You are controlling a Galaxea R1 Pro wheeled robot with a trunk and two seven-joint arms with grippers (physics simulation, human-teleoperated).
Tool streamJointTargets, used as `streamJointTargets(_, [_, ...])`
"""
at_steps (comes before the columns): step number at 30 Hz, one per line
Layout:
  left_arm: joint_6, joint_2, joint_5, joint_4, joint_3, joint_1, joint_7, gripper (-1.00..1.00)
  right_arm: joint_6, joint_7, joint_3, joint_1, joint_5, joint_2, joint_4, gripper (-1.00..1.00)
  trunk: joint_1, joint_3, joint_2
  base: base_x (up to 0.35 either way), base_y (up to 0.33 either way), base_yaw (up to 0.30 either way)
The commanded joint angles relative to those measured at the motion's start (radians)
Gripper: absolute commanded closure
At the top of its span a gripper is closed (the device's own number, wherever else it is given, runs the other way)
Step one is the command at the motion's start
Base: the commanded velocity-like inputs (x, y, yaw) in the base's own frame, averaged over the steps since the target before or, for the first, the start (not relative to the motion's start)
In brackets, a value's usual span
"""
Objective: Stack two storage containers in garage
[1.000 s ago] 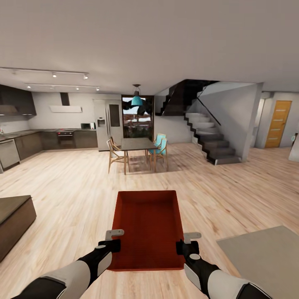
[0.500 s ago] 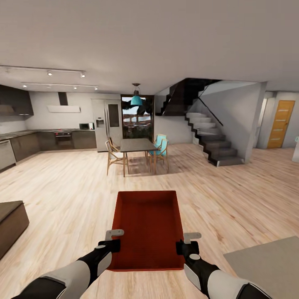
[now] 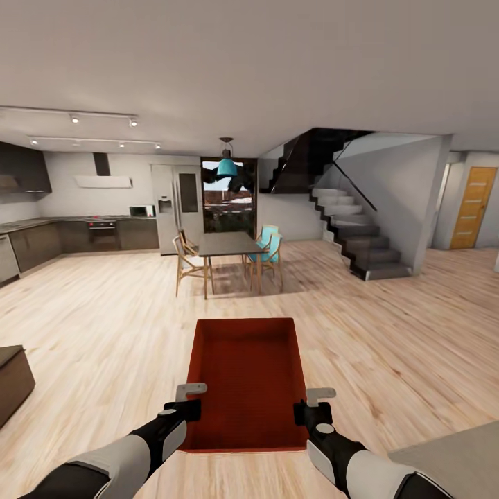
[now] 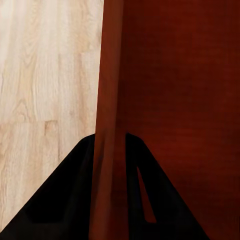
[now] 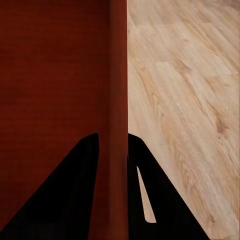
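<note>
As the view has moved forward, both pincers still clamp the container (image 3: 248, 378).

the storage container (image 3: 248, 378) sits between the left gripper (image 3: 188, 400) and right gripper (image 3: 310, 405); beyond it the dining table (image 3: 227, 242), staircase (image 3: 353, 232) to its right.
</note>
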Motion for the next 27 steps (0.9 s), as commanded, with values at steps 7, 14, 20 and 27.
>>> streamJointTargets(7, [-0.013,0.003,-0.002,-0.002,0.064,-0.002,0.082,1.0,0.004,0.011,0.016,0.0,-0.012,0.0,0.0,1.0,0.001,-0.002,-0.001,0.323,0.0,0.0])
streamJointTargets(14, [-0.013,0.003,-0.002,-0.003,0.064,-0.002,0.082,1.0,0.004,0.011,0.016,0.0,-0.012,0.0,0.0,1.0,0.001,-0.002,-0.001,0.323,0.0,0.0])
streamJointTargets(20, [-0.013,0.003,-0.002,-0.003,0.064,-0.002,0.082,1.0,0.003,0.011,0.016,0.0,-0.012,0.0,0.0,1.0,0.001,-0.002,-0.001,0.323,0.0,0.0])
streamJointTargets(27, [-0.013,0.003,-0.002,-0.003,0.064,-0.002,0.082,1.0,0.001,0.011,0.016,0.0,-0.012,0.0,0.0,1.0,0.001,-0.002,-0.001,0.323,0.0,0.0])
